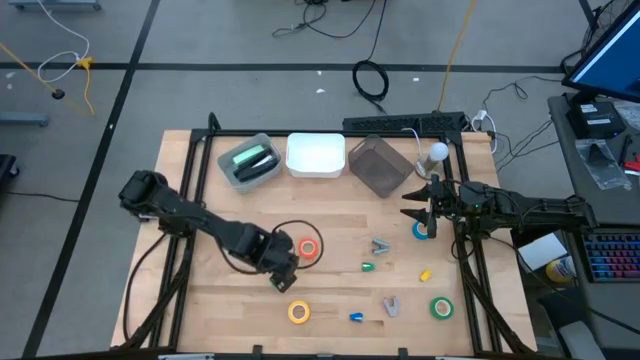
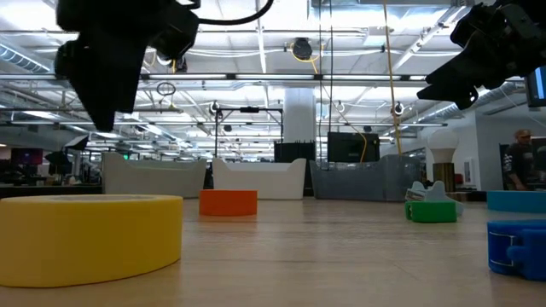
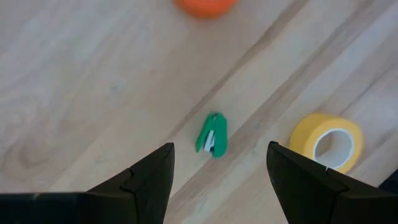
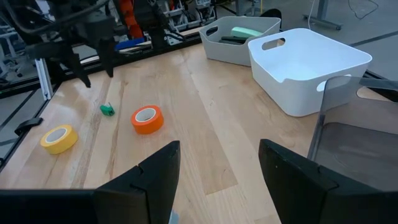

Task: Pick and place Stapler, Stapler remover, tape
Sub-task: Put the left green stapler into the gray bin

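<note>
Tape rolls lie scattered over the wooden table (image 1: 200, 300): the orange tape (image 1: 309, 249) sits near the middle, the yellow tape (image 1: 299, 312) near the front edge, the green tape (image 1: 441, 307) toward the front right, and the blue tape (image 1: 421, 230) on the right side, partly under the right gripper (image 1: 419, 203). Along the back edge stand three bins: a grey bin (image 1: 250, 160) holding a green stapler (image 1: 251, 157), a white bin (image 1: 316, 155), and a dark translucent bin (image 1: 379, 166). Two small grey metal pieces, probably staple removers (image 1: 380, 244), lie between the rolls, though their form is too small to make out. Small coloured capsule-like bits (image 1: 368, 267) rest among them. The left gripper (image 1: 283, 272) hangs above the table between the orange and yellow rolls, its fingers (image 3: 147, 183) spread wide with nothing between them; a green bit (image 3: 212, 134) shows on the wood below. The right gripper hovers over the blue roll beside the dark bin, its fingers (image 4: 155, 174) also parted and holding nothing.
</note>
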Controlling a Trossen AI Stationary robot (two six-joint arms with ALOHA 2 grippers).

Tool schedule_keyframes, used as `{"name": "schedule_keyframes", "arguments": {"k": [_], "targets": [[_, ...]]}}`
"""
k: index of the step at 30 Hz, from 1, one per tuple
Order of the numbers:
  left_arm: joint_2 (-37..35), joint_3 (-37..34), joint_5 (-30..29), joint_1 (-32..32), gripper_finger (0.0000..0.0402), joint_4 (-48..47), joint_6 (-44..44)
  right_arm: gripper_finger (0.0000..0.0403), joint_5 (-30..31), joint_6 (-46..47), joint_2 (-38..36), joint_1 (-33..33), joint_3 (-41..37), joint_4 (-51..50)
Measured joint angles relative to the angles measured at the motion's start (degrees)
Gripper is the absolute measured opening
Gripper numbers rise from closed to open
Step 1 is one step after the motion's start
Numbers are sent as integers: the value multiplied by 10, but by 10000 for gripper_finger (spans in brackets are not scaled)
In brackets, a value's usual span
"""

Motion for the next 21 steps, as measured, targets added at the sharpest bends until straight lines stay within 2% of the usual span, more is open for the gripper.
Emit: {"name": "schedule_keyframes", "arguments": {"k": [8, 21], "targets": [[0, -51, 0, -9, 253, 80, 15, 210, 0, 0, 0, 0, 0, 0], [0, -100, 4, -9, 253, 125, 24, 210, 0, 0, 0, 0, 0, 0]]}}
